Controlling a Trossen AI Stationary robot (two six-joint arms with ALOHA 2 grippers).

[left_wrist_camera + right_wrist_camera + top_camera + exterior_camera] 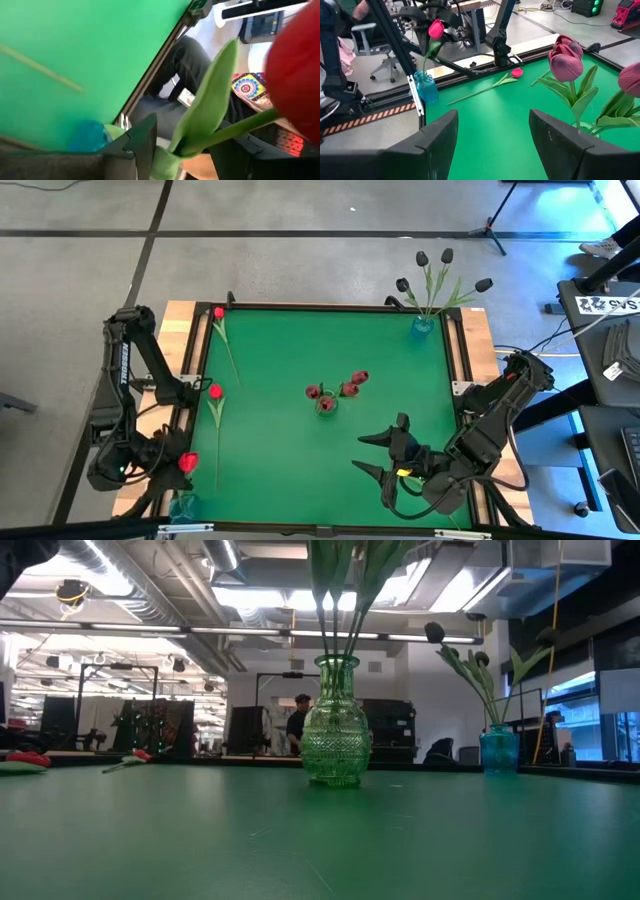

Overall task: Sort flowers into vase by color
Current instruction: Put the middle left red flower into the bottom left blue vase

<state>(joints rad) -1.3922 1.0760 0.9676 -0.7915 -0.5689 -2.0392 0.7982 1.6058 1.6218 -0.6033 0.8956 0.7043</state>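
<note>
My left gripper is at the table's near left corner, open around a bright red tulip over a small blue vase. In the right wrist view the tulip's stem runs down toward that vase's mouth. Two more red tulips lie flat along the left side. A green glass vase at the centre holds pink-red tulips. A second blue vase at the far right holds black tulips. My right gripper is open near the right edge and touches nothing. My left gripper has the red tulip's stem with its leaf between the two fingers. The red head lies back toward the wrist and the stem passes forward through the fingers. The flower is lifted clear of the table, roughly upright. Whether its lower end is inside the blue vase I cannot tell.
The table has a raised dark frame and wooden side strips. Open green surface lies between the centre vase and both arms. Beyond the table are office chairs, cables and equipment; a person stands far off in the room.
</note>
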